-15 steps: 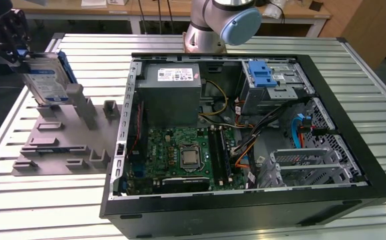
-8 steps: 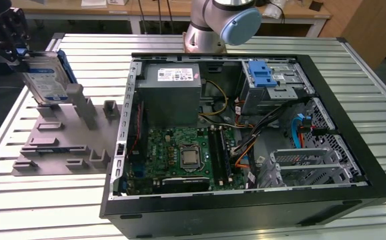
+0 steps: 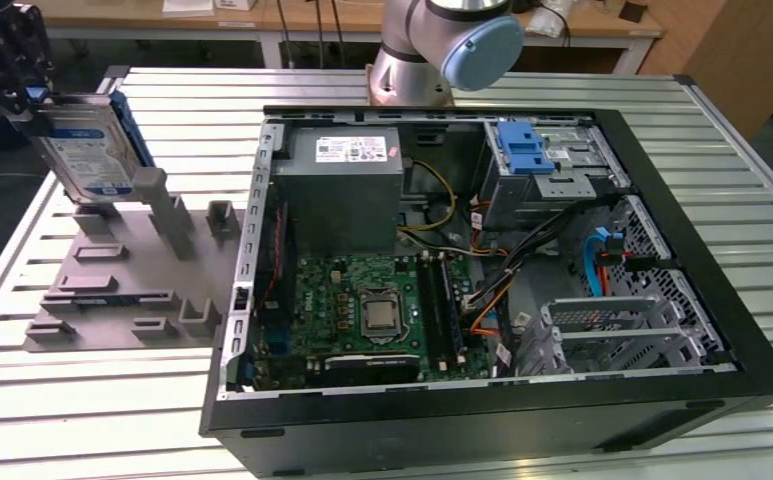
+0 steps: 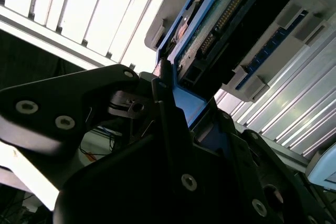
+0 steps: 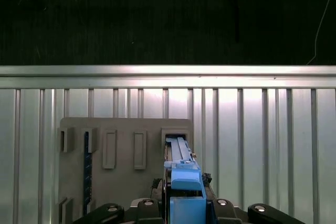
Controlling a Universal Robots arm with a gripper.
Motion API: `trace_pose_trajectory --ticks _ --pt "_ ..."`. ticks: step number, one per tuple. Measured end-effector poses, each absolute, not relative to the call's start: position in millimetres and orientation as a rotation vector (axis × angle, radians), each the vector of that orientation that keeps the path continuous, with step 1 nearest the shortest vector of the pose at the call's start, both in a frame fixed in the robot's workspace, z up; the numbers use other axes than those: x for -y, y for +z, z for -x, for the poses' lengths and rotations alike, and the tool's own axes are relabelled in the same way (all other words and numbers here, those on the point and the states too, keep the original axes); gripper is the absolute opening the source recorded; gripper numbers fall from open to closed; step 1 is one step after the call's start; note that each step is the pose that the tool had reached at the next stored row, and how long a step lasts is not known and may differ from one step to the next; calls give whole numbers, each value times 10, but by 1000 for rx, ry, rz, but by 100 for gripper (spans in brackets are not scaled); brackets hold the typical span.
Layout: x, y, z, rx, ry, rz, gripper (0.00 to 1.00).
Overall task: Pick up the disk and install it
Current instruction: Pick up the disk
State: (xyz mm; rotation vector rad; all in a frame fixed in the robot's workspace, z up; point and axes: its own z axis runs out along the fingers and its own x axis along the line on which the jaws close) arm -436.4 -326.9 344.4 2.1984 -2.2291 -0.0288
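In the exterior view the disk, silver-grey with a white-and-blue label and blue rails, hangs tilted at the far left over the grey holder plate. Its lower end is level with the plate's tall posts. My gripper is shut on the disk's upper end. In the first wrist view the disk's blue rail runs between my black fingers, above a slot of the holder plate. The second wrist view shows the disk's circuit-board side clamped by the gripper.
The open computer case lies on the slatted metal table, to the exterior view's right of the plate. Inside are a grey power-supply box, the green mainboard and a metal drive cage with a blue latch. The arm's base stands behind.
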Motion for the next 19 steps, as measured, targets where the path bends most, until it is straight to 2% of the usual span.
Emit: trace_pose_trajectory --ticks 19 --pt "3268 3739 4364 2229 -29 -2198 36"
